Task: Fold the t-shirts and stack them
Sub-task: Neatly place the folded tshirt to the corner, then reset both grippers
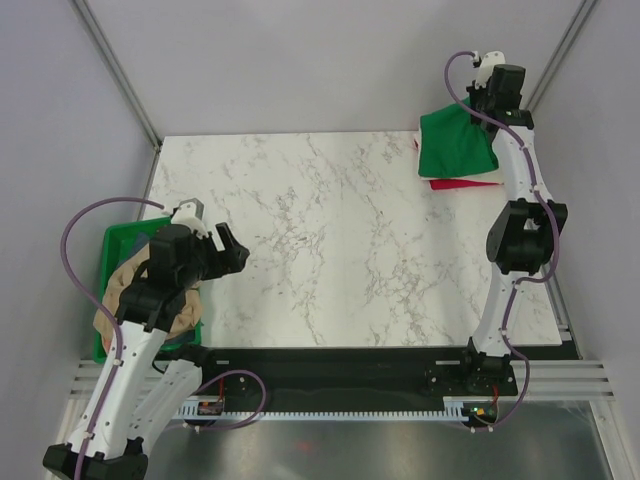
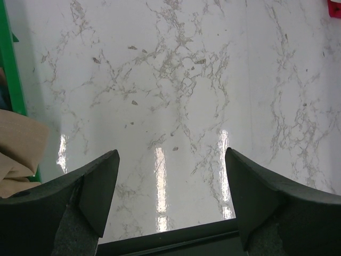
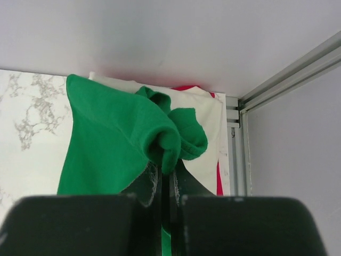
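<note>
While the right hand [image 3: 169, 172] was clamped on a bunched fold of the green t-shirt [image 3: 109, 141], that shirt draped over the cream t-shirt [image 3: 210, 125] and red t-shirt [image 1: 462, 183] at the surface's [image 1: 340, 240] far right corner. The left hand [image 2: 171, 154] hovered wide open and held nothing, beside the green bin [image 1: 112, 232] containing the tan t-shirt [image 1: 122, 292].

Glossy marble-look table [image 2: 176, 106], soft matt green t-shirt [image 3: 112, 138].

T-shirts [image 1: 458, 145] sit far right; bin [image 1: 120, 232] left, apparently holding shirt [image 1: 118, 283].
</note>
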Motion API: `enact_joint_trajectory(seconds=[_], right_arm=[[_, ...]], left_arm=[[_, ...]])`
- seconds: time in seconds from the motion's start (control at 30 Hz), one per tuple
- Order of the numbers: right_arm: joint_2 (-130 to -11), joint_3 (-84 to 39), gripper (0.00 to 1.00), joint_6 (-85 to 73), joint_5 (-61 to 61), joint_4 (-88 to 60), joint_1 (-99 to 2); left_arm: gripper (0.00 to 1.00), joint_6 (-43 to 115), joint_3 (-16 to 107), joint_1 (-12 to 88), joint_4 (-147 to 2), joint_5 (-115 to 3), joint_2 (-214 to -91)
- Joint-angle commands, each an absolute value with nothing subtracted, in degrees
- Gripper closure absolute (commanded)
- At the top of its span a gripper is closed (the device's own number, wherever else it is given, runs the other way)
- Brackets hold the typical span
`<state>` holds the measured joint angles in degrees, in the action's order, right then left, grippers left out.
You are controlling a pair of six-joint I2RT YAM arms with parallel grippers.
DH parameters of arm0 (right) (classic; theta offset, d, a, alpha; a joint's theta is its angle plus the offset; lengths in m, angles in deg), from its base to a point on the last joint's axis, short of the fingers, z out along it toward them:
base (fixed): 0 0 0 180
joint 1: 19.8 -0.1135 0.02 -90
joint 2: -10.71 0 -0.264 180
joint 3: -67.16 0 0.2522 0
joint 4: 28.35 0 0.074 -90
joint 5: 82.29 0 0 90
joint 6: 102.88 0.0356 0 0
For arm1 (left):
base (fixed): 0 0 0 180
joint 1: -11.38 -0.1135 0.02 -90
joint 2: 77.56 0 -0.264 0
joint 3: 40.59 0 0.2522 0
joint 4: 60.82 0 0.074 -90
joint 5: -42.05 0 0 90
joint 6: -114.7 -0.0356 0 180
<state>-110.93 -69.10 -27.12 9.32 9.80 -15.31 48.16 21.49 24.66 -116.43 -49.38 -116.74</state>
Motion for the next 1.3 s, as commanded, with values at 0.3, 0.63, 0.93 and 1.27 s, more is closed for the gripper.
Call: enact_joint_trajectory(seconds=[0.3,0.63,0.93,1.27], right_arm=[[-129.55,-84.14,0.89,-24.13,9.63,1.34,-10.57],[-137.56,-81.0,0.05,-17.72,23.24,-14.14,-8.28],[-117.46,-67.54,0.02,-8.05,33.62,-23.29,-6.0],[-94.6,-54.64,0.02,7.32,28.21,-17.31,-7.31]], left_arm=[[0.13,47.29,21.34,24.66,-115.1,-48.56,-120.18],[0.14,47.11,21.43,24.66,-115.1,-49.18,-120.81],[0.12,47.11,21.34,24.66,-115.1,-49.53,-119.66],[0.09,47.2,21.43,24.57,-115.01,-50.15,-118.08]])
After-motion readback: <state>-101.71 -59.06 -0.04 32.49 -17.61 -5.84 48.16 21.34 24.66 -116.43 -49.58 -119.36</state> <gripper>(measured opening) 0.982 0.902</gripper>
